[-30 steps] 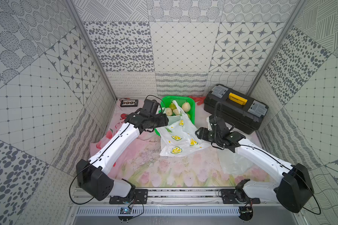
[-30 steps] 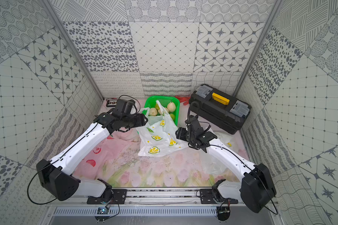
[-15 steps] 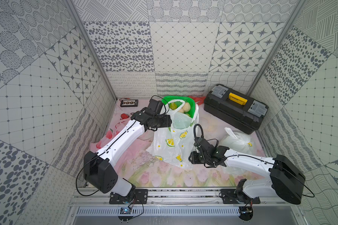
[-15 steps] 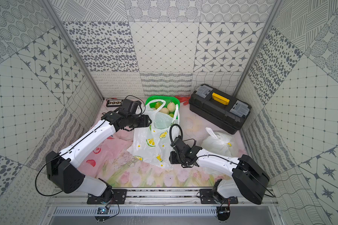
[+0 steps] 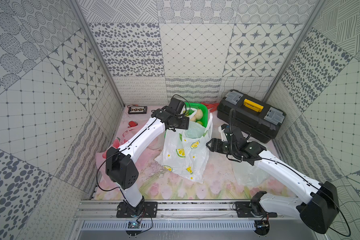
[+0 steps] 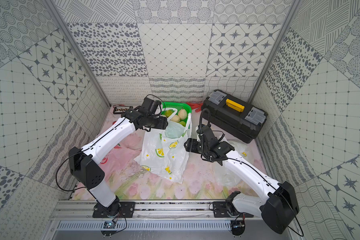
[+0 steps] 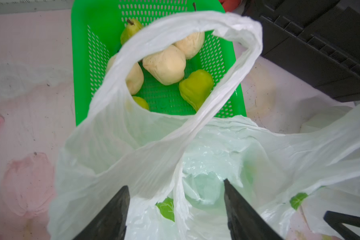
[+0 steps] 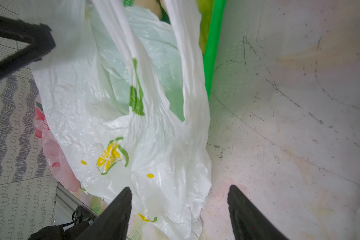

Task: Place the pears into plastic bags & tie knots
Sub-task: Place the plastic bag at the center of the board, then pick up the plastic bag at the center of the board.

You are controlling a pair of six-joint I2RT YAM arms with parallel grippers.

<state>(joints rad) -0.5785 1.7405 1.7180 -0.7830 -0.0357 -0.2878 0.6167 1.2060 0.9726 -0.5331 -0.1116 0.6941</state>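
Observation:
A white plastic bag with lemon prints stands in front of the green basket, its mouth gaping. Several pears lie in the basket, among them a cream one and a green one. My left gripper is open at the bag's left handle, with loose plastic between its spread jaws. In both top views it sits at the bag's top left. My right gripper is open beside the bag's right side, with the bag's edge between the fingers. What is inside the bag is unclear.
A black toolbox stands at the back right, close behind my right wrist. A crumpled clear bag lies under the right arm. A pink strawberry bag lies left of the lemon bag. A small black device sits at the back left.
My right gripper has come from low at the bag's front up to its right side, and its jaws have spread. The left gripper stays at the bag's left handle.

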